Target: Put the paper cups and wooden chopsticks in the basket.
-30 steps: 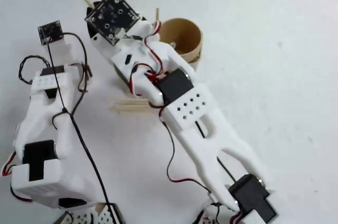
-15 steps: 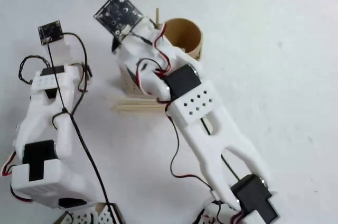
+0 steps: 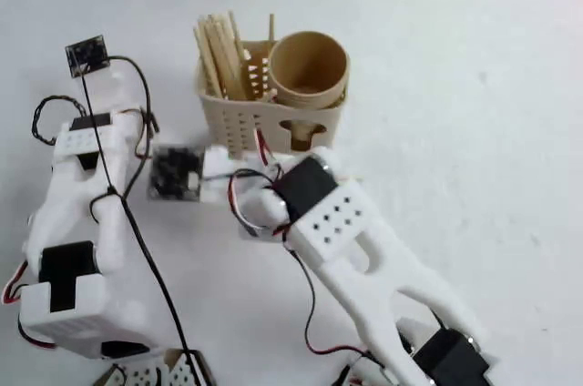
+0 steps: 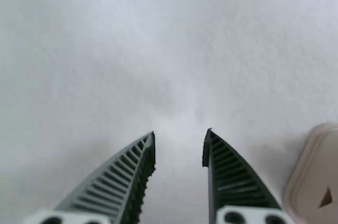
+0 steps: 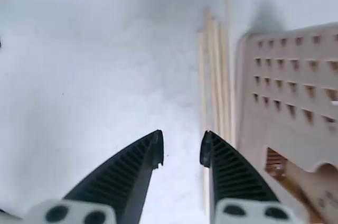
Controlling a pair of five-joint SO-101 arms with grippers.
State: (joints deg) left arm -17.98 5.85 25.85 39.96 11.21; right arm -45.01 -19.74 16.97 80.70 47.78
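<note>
On the far part of the white bench (image 3: 474, 113) the basket (image 3: 239, 126) stands upright. One of its compartments holds a bundle of wooden chopsticks (image 3: 219, 58), set on end and leaning out over the rim. The compartment beside it holds the paper cups (image 3: 310, 67), mouth up and, as far as can be told, nested one inside another.

The right arm (image 3: 337, 218) lies across the bench from the near edge to just in front of the basket, with its wrist low by the near wall. The right hand (image 5: 181, 142) is parted a little and grips nothing, its ribbed fingers (image 5: 134, 168) pointing at bare bench. Just beside it, loose chopsticks (image 5: 214, 76) lie flat on the bench, side by side along the foot of the basket's perforated wall; whether they touch the wall cannot be told.

The left arm (image 3: 82, 186) sits folded, well to the side of the basket. The left hand (image 4: 179, 137) is likewise parted and empty, above the bench.
</note>
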